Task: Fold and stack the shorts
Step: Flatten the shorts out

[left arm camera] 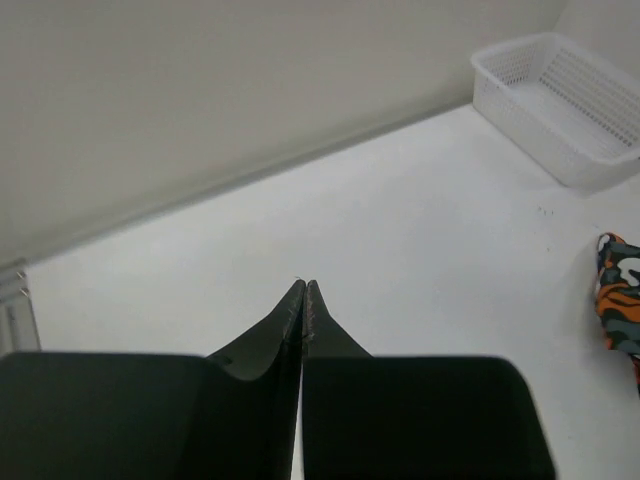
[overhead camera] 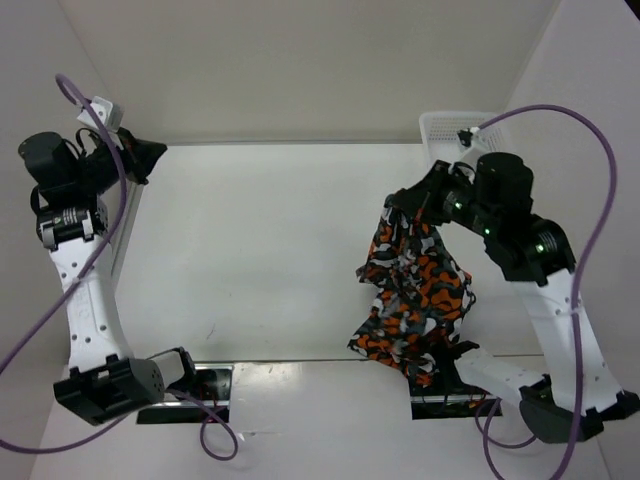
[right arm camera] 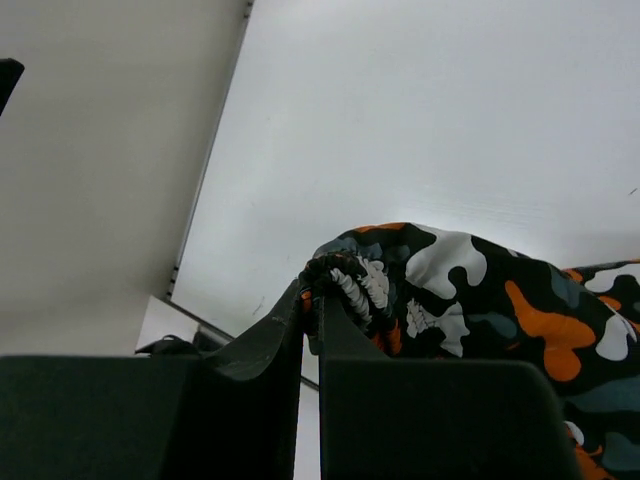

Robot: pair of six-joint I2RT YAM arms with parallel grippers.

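The right pincer (right arm camera: 312, 292) is pressed almost together on a bunched edge of the shorts (overhead camera: 415, 290). The right wrist view shows ruched, gathered cloth at the fingertips, so this looks like the waistband. From that single pinch the garment hangs in a crumpled drape over the right side of the bench (overhead camera: 260, 250), and its lower part appears to reach the surface near the front edge, close to the right arm's base.

Holding it from one high point lets the cloth's own weight pull it out of a heap. I judge that to be the reason for the lift: the shorts need to open out and lie flat before any fold can be made.

The left pincer (left arm camera: 304, 292) is pressed together on nothing, raised at the far left corner and well apart from the cloth. It is not parked there but moving fast.

The white mesh basket (overhead camera: 445, 128) stands at the far right corner behind the right arm, apart from the shorts.

No fold is made yet. A one-point hold may let the cloth twist, so the next move likely calls for a second grip along the waistband.
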